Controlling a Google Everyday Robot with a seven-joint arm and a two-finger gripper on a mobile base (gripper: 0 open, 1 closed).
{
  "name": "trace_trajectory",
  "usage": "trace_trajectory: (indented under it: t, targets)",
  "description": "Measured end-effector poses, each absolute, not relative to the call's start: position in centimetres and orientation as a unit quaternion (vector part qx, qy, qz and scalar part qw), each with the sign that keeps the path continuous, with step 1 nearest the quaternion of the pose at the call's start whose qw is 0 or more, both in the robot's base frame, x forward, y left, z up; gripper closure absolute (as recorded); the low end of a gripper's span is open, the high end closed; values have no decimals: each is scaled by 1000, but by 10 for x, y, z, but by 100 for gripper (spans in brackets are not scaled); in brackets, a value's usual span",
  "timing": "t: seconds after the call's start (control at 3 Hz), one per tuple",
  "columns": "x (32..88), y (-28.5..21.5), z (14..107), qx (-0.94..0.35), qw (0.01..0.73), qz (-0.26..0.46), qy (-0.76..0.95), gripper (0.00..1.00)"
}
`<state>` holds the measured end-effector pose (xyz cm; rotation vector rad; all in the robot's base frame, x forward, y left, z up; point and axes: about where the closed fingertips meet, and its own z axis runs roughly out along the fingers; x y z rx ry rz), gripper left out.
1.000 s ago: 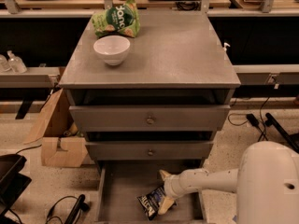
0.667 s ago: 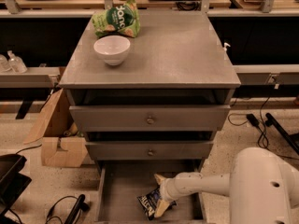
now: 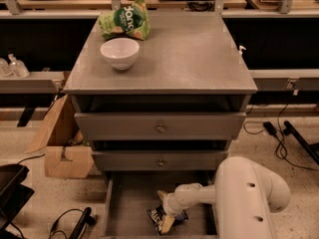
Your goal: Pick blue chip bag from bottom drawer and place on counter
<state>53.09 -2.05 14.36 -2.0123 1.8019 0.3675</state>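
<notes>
Camera view looks down on a grey cabinet, with the counter (image 3: pixel 184 54) on top and the drawer (image 3: pixel 128 203) pulled out at floor level. The chip bag (image 3: pixel 155 215) lies on the drawer floor, toward the front and a little right of the middle. It is dark and crinkled, with white lettering.

The gripper (image 3: pixel 165 210) is down inside the drawer, right at the chip bag, reaching in from the right on the end of the white arm (image 3: pixel 249 198). Its fingers (image 3: pixel 167 225) are spread — one tan finger behind the chip bag, one in front, the wrapper between them (whether either pad touches it I cannot tell). The chip bag appears to rest on the drawer floor.

On the counter a white bowl (image 3: pixel 120 52) stands on the left. A green bag (image 3: pixel 124 23) lies just behind it — close, though I cannot tell if they touch. Two shut upper drawers (image 3: pixel 160 128), each with a small round knob, sit above the open one. A cardboard box (image 3: pixel 67 161) stands on the floor to the cabinet's left.
</notes>
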Motion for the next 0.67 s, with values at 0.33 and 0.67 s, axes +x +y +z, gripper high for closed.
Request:
trace_trajectory:
  t: [0.33, 0.67]
  targets:
    - [534, -24, 119, -755, 160, 112, 626, 15]
    - [531, -37, 107, -773, 119, 100, 615, 38]
